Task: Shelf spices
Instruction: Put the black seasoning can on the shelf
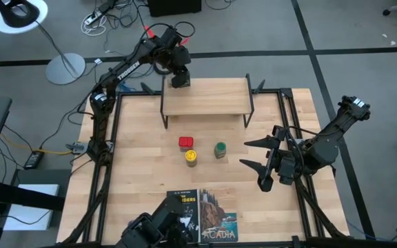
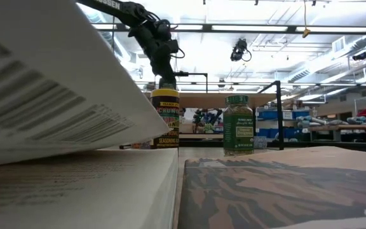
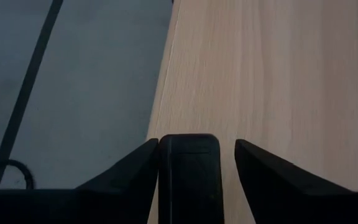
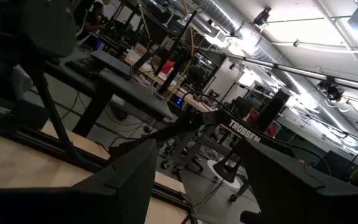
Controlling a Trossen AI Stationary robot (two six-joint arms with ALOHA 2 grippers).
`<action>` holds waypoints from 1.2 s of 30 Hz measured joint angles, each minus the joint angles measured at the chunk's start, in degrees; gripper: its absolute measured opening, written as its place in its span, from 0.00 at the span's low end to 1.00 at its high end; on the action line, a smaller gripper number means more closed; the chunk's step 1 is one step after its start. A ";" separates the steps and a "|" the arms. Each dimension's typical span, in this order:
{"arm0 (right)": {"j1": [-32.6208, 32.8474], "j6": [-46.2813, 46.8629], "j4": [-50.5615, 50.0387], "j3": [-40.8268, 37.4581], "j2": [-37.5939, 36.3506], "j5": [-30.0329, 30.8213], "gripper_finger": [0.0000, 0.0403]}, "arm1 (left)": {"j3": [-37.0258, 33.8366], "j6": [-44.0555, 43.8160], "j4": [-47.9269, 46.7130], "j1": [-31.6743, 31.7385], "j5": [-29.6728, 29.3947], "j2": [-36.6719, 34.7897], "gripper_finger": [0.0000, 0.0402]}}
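- The left gripper (image 1: pixel 179 80) is closing on the dark grey tin (image 3: pixel 188 171) over the shelf (image 1: pixel 205 96), at its far left corner.
- The right gripper (image 1: pixel 257 155), spread, waits right of the shelf's front.
- 3 spices remain on the surface (image 1: pixel 143 145) before the shelf: red tin (image 1: pixel 186 142), yellow-lidded jar (image 1: pixel 191 158), green-lidded jar (image 1: pixel 220 149).

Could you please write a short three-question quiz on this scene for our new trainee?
1. True or false: the left gripper is closing on a dark grey tin over the shelf.
2. How many spice containers stand on the table in front of the shelf?
3. Which is nearest the right gripper? A) red tin B) yellow-lidded jar C) green-lidded jar

Key:
1. True; the tin sits between the fingers above the shelf's left end.
2. Three.
3. C
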 joint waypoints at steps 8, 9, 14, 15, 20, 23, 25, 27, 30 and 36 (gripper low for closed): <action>0.00 0.13 0.00 0.00 0.00 -0.02 0.59 | 0.00 0.92 0.07 -0.99 0.69 0.00 0.46; 0.00 0.13 0.00 0.00 0.00 -0.02 0.59 | 0.00 0.92 0.17 -1.00 0.69 0.00 0.45; 0.00 0.15 0.00 0.00 0.00 -0.02 0.59 | 0.00 0.85 1.43 -0.95 0.09 0.00 0.42; 0.00 0.14 0.00 0.00 0.00 -0.02 0.59 | 0.01 0.83 1.55 -0.95 -0.40 0.00 0.42; 0.00 0.15 -0.02 0.00 0.00 -0.04 0.59 | 0.02 0.76 1.56 -0.95 -1.49 0.00 0.42; 0.00 0.15 -0.21 0.00 0.00 -0.04 0.59 | 0.00 0.68 1.47 -0.95 -1.51 0.00 0.42; 0.00 0.13 -0.33 0.00 0.00 -0.04 0.59 | 0.00 0.44 1.34 -0.95 -1.68 0.00 0.42; 0.00 0.14 -0.33 0.00 0.00 -0.04 0.59 | 0.01 0.23 1.09 -0.95 -1.82 0.00 0.42; 0.00 0.15 -0.33 0.00 0.00 -0.04 0.59 | 0.00 -0.13 1.03 -0.95 -1.82 0.00 0.42; 0.00 0.14 -0.31 0.00 0.00 -0.05 0.59 | 0.00 -0.20 1.01 -0.95 -1.42 0.00 0.42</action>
